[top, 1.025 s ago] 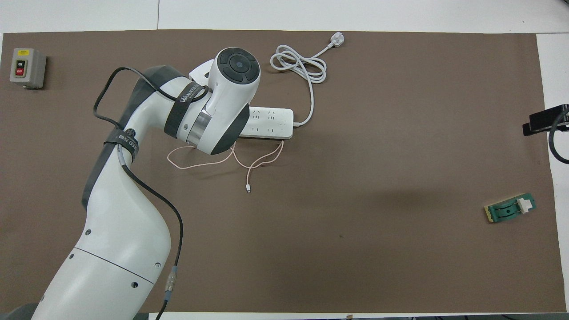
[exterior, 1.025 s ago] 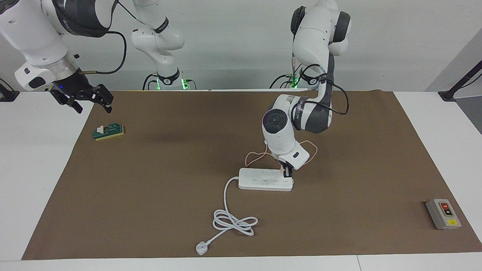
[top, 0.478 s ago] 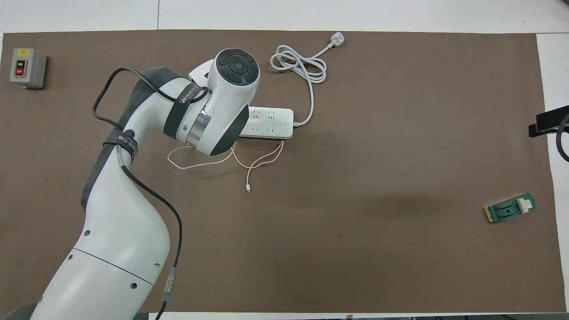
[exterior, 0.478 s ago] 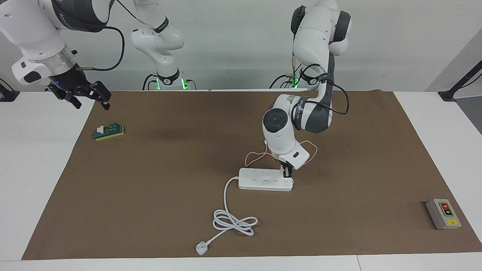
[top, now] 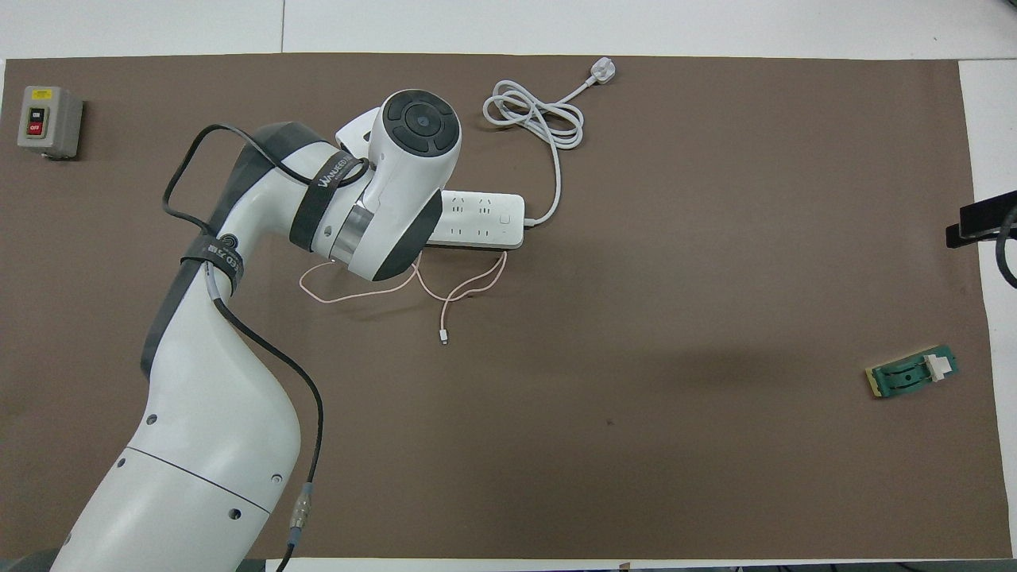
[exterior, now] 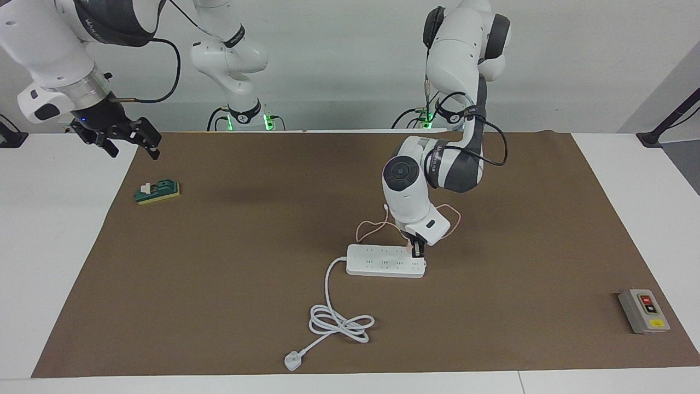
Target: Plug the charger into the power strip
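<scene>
The white power strip point(exterior: 383, 261) lies mid-table on the brown mat; it also shows in the overhead view point(top: 485, 218). My left gripper point(exterior: 416, 251) points down onto the strip's end toward the left arm's side. It is shut on the small pale-pink charger, which its fingers mostly hide. The charger's thin pink cable point(exterior: 372, 225) loops on the mat just nearer the robots than the strip, also seen from overhead point(top: 461, 290). My right gripper point(exterior: 127, 143) waits open and empty, raised over the mat's edge at the right arm's end.
The strip's thick white cord point(exterior: 339, 323) coils farther from the robots and ends in a white plug point(exterior: 293, 361). A green-and-yellow block point(exterior: 158, 191) lies below the right gripper. A grey switch box point(exterior: 643, 311) sits at the left arm's end.
The right gripper has hardly moved. The left arm has shifted only slightly over the strip's end.
</scene>
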Robot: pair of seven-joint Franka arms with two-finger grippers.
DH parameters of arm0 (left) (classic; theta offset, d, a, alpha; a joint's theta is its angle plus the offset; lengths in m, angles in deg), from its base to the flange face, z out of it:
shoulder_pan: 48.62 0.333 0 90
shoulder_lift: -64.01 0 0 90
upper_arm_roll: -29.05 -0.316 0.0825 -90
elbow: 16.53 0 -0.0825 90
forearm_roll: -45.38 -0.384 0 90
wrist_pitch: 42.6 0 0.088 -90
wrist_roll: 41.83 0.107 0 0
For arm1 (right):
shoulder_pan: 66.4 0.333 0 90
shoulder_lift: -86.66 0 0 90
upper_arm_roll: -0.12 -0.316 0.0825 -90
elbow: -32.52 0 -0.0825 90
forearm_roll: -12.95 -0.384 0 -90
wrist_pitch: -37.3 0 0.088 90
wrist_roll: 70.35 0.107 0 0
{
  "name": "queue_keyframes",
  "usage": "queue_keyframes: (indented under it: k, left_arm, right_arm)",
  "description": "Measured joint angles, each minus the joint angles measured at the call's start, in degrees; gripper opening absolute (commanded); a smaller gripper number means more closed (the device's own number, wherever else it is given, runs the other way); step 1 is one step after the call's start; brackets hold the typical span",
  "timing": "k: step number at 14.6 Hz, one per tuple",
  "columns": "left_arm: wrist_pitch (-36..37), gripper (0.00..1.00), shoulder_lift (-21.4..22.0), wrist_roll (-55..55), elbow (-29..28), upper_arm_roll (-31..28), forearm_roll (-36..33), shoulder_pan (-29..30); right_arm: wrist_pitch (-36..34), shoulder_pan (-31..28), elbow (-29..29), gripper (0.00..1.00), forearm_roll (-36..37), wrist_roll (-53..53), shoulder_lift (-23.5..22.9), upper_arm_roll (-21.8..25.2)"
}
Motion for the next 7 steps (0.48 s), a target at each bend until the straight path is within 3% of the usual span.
queue_keyframes:
  k: [7]
  left_arm:
    - [-1.86, 0.0, 1.34, 0.0, -2.33, -0.14, 0.0, 0.0]
  right_arm:
    - [-0.01, 0.0, 0.0, 1.0, 0.0, 0.0, 0.0, 0.0]
